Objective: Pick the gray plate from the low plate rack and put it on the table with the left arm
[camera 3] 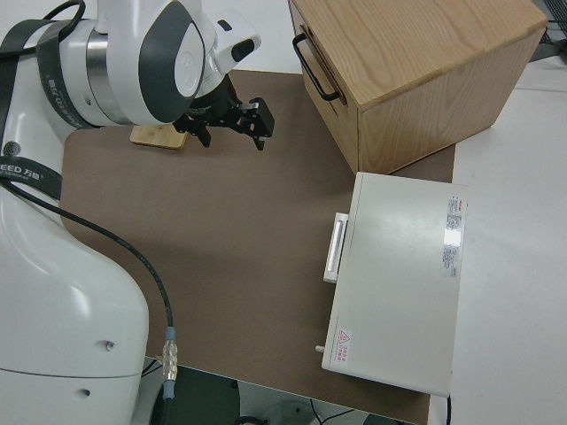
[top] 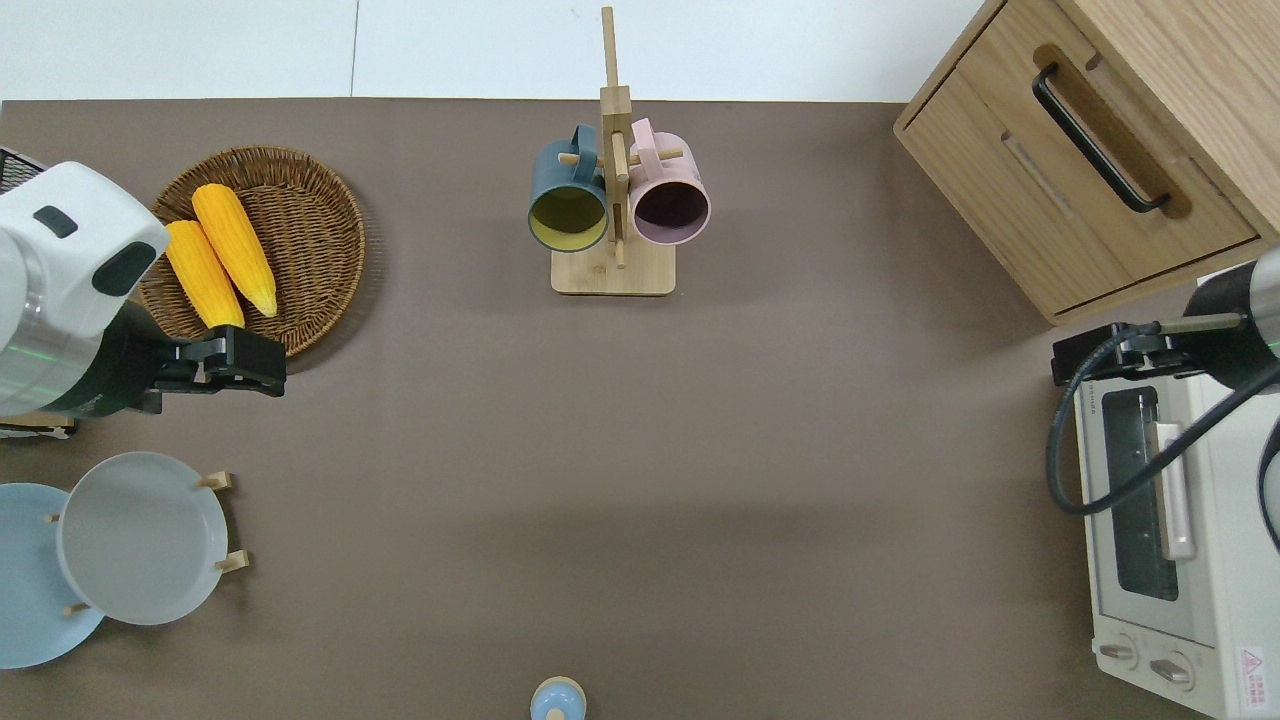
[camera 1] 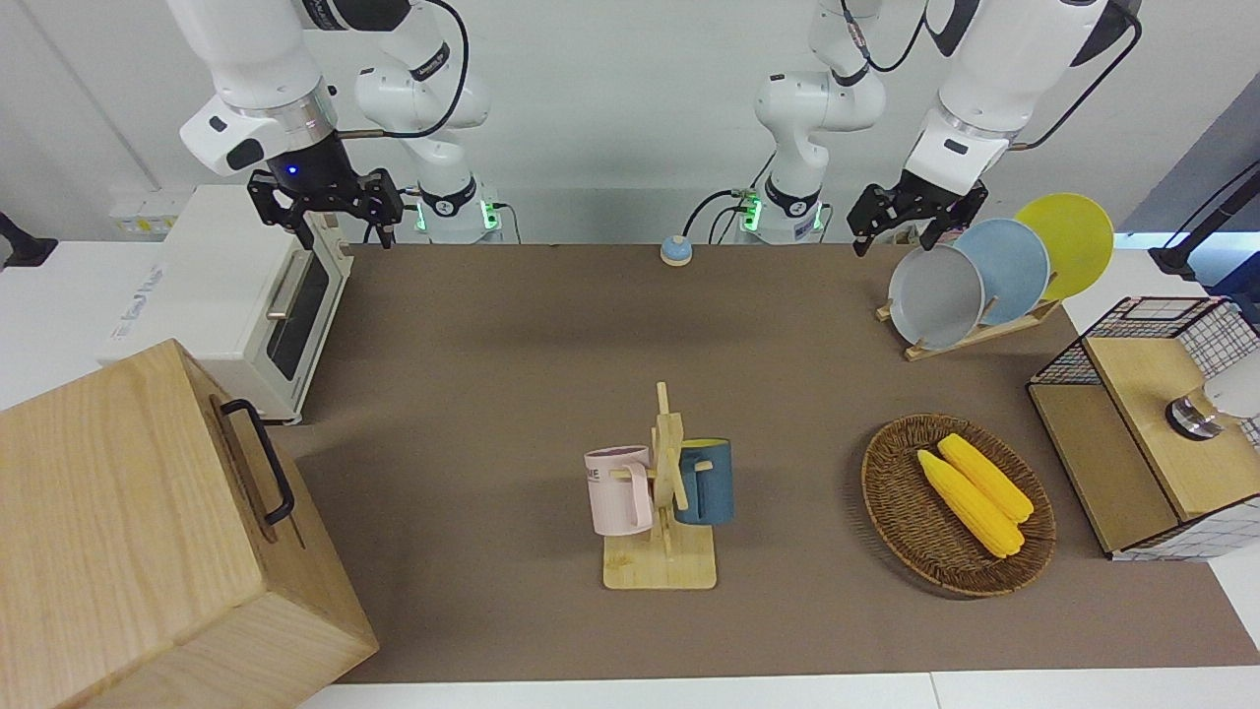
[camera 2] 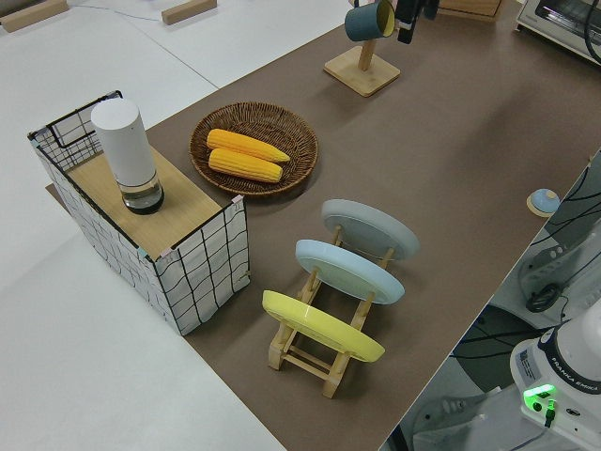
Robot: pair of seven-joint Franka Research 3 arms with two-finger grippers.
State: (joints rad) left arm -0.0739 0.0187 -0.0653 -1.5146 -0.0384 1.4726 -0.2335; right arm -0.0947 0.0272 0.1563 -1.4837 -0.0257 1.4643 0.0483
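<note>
Even, bright, diffuse lighting falls from above in all four views. The matte brown bench [camera 1: 512, 394] shows no glare. Shadows are soft: a faint one beside the wicker basket [top: 300, 250], another at the base of the mug stand [camera 1: 660, 566], and a broad dim band across the bench in the overhead view. The toaster oven [camera 3: 399, 292] top carries a mild sheen. Focus is sharp throughout.

The gray plate [camera 1: 935, 295], round and matte, is seen leaning in the low plate rack [camera 1: 970, 337] on the table [top: 640, 480], in its end slot, just under the left gripper [camera 1: 908, 223], untouched by it.
</note>
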